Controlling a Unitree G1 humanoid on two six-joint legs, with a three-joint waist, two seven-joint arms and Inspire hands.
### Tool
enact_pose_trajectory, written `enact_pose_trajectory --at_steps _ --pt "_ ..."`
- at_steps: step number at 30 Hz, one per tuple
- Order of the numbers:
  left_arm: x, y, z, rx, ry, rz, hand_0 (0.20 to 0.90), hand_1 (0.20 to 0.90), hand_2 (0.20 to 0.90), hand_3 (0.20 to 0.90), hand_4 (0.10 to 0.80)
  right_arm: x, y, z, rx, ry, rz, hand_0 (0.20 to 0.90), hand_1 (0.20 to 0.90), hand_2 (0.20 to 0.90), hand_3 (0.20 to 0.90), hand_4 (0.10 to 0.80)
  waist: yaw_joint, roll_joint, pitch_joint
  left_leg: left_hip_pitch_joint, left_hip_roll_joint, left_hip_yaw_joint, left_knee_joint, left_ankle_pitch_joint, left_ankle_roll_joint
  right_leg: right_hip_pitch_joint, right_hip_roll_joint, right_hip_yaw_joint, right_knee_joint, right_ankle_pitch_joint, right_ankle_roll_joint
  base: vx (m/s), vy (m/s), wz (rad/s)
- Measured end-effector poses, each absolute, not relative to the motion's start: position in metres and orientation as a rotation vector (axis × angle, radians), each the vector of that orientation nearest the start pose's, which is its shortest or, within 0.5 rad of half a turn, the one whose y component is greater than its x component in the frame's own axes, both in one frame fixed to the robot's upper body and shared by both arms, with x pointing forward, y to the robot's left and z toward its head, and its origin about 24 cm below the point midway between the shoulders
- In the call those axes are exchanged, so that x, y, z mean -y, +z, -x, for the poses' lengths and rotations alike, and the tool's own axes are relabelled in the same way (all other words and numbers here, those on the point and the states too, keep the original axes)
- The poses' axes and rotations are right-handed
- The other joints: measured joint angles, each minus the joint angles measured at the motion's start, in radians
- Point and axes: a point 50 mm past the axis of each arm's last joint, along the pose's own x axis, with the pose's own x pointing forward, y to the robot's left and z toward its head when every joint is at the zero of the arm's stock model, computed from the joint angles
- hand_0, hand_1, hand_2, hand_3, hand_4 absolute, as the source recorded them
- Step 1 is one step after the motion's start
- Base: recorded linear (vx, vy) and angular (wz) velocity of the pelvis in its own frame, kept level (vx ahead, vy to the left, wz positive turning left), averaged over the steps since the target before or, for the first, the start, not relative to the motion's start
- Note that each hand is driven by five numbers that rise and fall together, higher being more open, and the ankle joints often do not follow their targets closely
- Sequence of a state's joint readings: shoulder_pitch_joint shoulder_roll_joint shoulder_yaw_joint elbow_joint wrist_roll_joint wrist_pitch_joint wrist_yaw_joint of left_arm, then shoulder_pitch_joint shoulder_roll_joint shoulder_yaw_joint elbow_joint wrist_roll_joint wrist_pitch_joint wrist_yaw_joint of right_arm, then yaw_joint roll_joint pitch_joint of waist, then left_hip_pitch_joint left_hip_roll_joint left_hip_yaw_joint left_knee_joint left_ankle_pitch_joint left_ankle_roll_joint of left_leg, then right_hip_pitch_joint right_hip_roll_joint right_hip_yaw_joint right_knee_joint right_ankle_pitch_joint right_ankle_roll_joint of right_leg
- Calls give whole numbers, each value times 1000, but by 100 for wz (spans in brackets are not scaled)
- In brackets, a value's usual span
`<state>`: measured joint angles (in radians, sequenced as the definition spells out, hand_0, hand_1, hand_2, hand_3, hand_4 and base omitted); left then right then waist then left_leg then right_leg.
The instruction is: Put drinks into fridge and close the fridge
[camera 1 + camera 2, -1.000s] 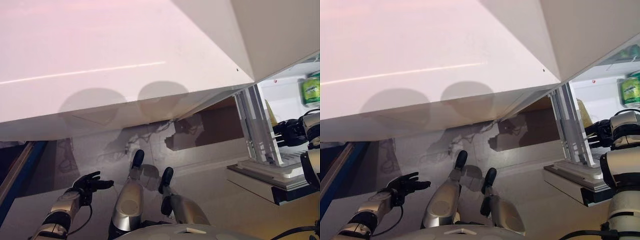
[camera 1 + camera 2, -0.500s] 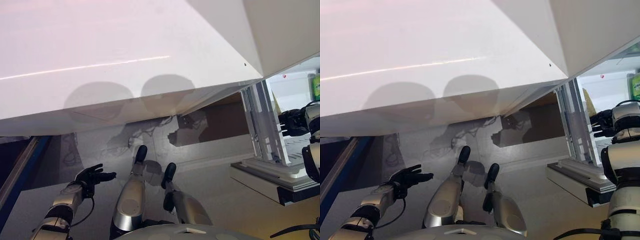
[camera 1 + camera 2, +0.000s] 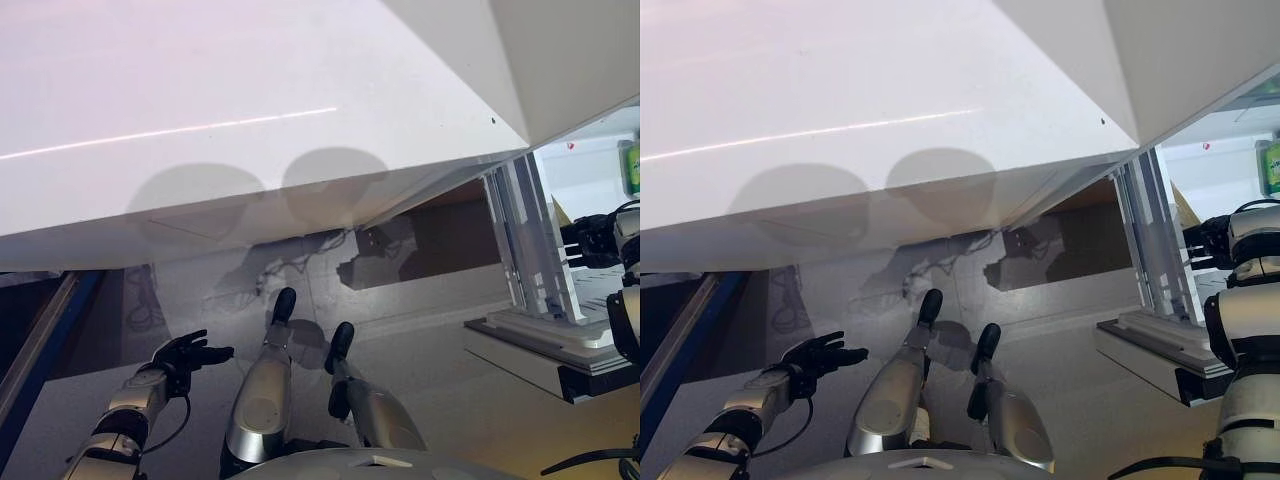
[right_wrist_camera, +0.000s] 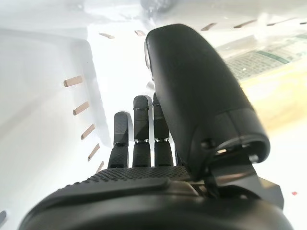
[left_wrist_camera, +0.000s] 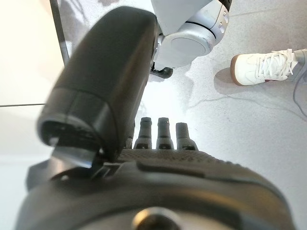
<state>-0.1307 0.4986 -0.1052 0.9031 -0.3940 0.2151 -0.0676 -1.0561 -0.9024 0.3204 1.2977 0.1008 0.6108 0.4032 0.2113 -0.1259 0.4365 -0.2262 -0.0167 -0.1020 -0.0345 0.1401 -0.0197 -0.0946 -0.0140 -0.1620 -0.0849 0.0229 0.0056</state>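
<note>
The right hand [image 3: 1208, 240] sits at the right edge of the frame, reaching past the edge of the open fridge door [image 3: 250, 110] into the lit fridge interior [image 3: 590, 165]. In its own wrist view the fingers [image 4: 143, 134] run straight out beside the thumb [image 4: 196, 91], relaxed and holding nothing; ahead of them is a white inner wall [image 4: 43, 96] with a row of small slots. To one side of the thumb lies a pale yellowish surface with a greenish printed strip, too blurred to identify.

A green drink can [image 3: 632, 170] shows at the far right edge, inside the fridge and above the right hand, only partly in view. Whether other drinks are inside cannot be told.

The fridge door fills the upper half of the frame as a broad white slab, standing wide open. Below the opening, at the lower right, a white shelf ledge [image 3: 540, 330] juts out with a darker base beneath it, and upright white rails [image 3: 525, 235] rise from it beside the right hand.

The left hand [image 3: 185, 355] hangs at the lower left of the frame, low over the grey floor [image 3: 450, 400], well apart from the fridge. Its fingers are spread and loosely extended, empty. Its wrist view shows the fingers [image 5: 163, 132] straight, with the floor beyond and a person's white shoe [image 5: 268, 67] at that view's upper right.
</note>
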Motion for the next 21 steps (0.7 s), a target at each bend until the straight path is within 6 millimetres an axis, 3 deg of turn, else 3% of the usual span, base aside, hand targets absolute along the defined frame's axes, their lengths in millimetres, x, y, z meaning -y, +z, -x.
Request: enact_pose_trajectory --at_steps 7,12,18,21 --pt "-302 -92 -189 -958 228 -70 900 900 900 900 800 394 137 -316 -808 -301 270 900 900 900 900 800 -19 2 -1 58 1 17 -9 -1 0 50 0 14 -1 2 2 33 52 -5" --pt "-300 -95 -185 -973 224 -60 900 900 900 900 800 392 138 -320 -740 -242 335 900 900 900 900 800 -38 1 -10 86 1 32 -13 -4 1 70 1 32 0 7 6 40 39 -9" --pt "-299 -102 -176 -1011 223 -45 900 900 900 900 800 392 158 -324 -629 -201 434 900 900 900 900 800 -71 -2 -14 135 1 63 -19 -7 11 103 -3 58 -1 12 9 49 38 -15" --pt "-298 -110 -159 -1055 228 -35 900 900 900 900 800 395 168 -321 -588 -197 511 900 900 900 900 800 -98 -5 -82 153 3 79 -45 -7 14 103 -2 76 -5 12 9 24 38 -19"
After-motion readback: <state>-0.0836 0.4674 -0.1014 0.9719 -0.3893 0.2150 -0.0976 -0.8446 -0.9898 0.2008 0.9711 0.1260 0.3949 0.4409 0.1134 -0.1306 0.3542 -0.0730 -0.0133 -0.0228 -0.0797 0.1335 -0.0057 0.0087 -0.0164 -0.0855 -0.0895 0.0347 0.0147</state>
